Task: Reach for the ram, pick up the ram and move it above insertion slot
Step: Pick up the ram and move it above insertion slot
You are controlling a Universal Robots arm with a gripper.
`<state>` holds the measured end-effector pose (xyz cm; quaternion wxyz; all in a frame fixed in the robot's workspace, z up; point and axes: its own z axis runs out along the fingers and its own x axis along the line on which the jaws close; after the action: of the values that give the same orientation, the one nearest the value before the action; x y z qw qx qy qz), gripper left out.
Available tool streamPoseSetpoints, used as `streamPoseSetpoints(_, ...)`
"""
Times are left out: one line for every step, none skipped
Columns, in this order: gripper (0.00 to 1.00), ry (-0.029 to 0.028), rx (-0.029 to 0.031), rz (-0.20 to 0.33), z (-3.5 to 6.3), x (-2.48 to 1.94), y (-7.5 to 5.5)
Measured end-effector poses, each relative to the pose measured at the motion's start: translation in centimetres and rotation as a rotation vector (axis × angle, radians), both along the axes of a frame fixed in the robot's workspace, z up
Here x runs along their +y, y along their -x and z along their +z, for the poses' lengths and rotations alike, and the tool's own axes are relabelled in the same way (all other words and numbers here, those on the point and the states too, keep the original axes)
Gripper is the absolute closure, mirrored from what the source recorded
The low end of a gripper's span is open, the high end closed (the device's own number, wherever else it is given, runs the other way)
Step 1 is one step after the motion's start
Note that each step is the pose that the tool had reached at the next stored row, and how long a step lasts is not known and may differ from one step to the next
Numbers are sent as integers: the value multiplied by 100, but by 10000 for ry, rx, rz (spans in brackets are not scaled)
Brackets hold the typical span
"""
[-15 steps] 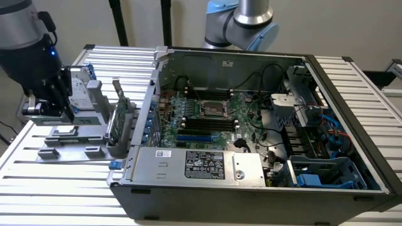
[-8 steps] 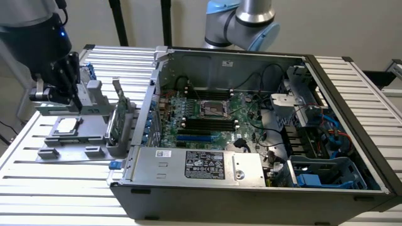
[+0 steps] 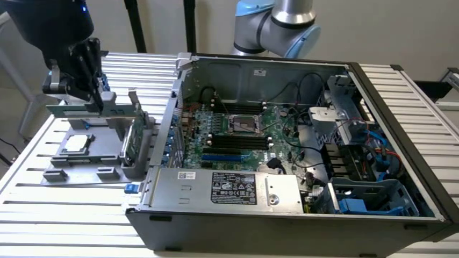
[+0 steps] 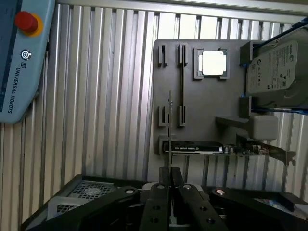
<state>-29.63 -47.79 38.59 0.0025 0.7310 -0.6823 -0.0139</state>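
hard drive (image 4: 276, 67) — cropped; hand's (image 4: 170, 169) base — cropped

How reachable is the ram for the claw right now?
Looks so: the claw hangs over the gray fixture, with the thin green ram apparently clamped edge-on between its fingers. Nothing stands between them.

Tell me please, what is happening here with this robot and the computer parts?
One robot arm is working beside an open computer case. Its gripper is closed on the ram, a thin green stick seen edge-on in the wrist view, and holds it just above the grey holder on the slatted table. A processor chip, a hard drive and a wider green card sit in the holder. The ram is not yet over the case, which is on the exterior view's right.
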Motion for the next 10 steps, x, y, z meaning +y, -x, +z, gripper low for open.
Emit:
streamPoseSetpoints(87, -1, 7, 7, 45, 0, -32)
streamPoseSetpoints(87, -1, 15, 11, 90, 0, -64)
streamPoseSetpoints(87, -4, 18, 12, 125, 1, -97)
streamPoseSetpoints(87, -11, 19, 13, 144, 2, -134)
streamPoseSetpoints(87, -15, 22, 12, 155, 3, -174)
streamPoseSetpoints(87, -20, 24, 13, 161, 5, -217)
streamPoseSetpoints(87, -26, 25, 13, 162, 8, -258)
streamPoseSetpoints(87, -32, 25, 13, 163, 12, -299)
streamPoseSetpoints(87, -40, 24, 13, 163, 16, -340)
streamPoseSetpoints(87, -45, 26, 13, 163, 19, -380)
